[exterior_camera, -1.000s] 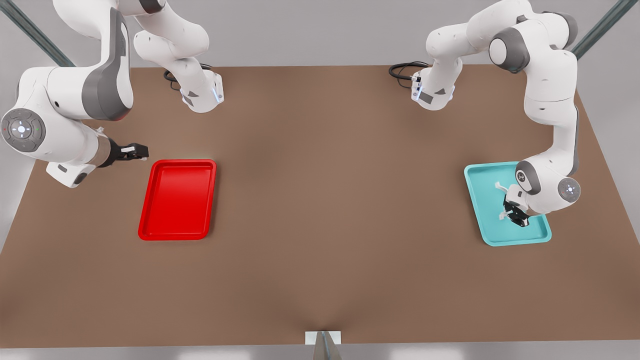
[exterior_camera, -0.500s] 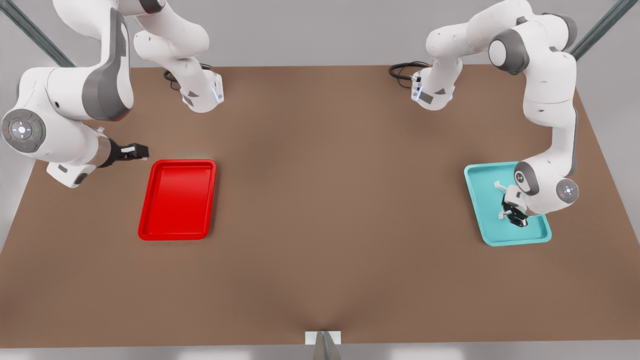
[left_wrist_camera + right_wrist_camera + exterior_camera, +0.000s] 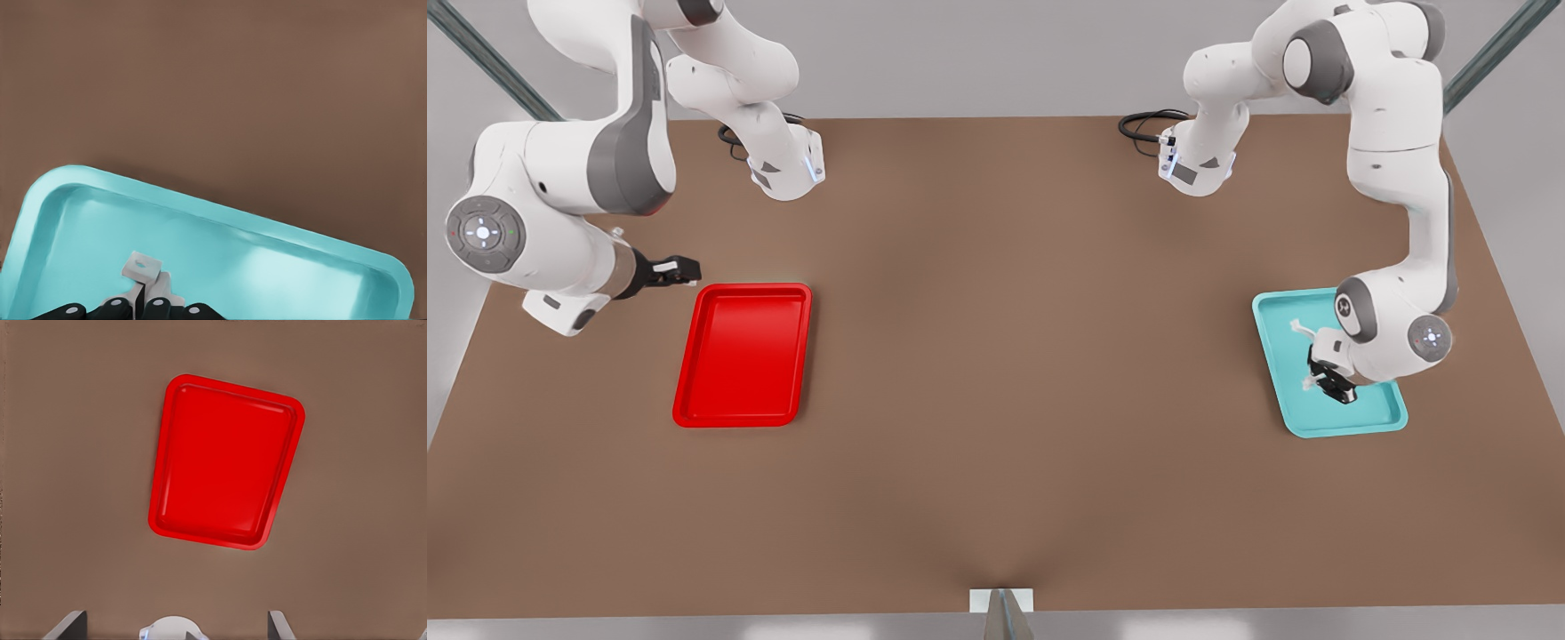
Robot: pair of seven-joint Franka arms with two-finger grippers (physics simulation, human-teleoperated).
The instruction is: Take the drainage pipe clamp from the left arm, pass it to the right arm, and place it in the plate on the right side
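The drainage pipe clamp (image 3: 1299, 330) is a thin white curved strip held just above the teal tray (image 3: 1344, 430) at the front view's right. My left gripper (image 3: 1320, 379) is shut on it. In the left wrist view one square tab of the clamp (image 3: 143, 267) sticks out past the closed gripper (image 3: 140, 309). The red plate (image 3: 743, 289) lies on the table at the front view's left, with nothing in it. My right gripper (image 3: 683, 268) hovers open just beyond the plate's far left corner. The right wrist view looks down on the plate (image 3: 164, 453).
Both arm bases (image 3: 787, 169) stand at the table's far edge, with black cables beside them. The brown table (image 3: 1014, 356) stretches wide between the two trays. A small metal bracket (image 3: 1001, 604) sits at the near edge.
My left gripper has lifted the clamp and shifted slightly toward the front view's left over the teal tray. The right arm has edged a little toward the red plate.
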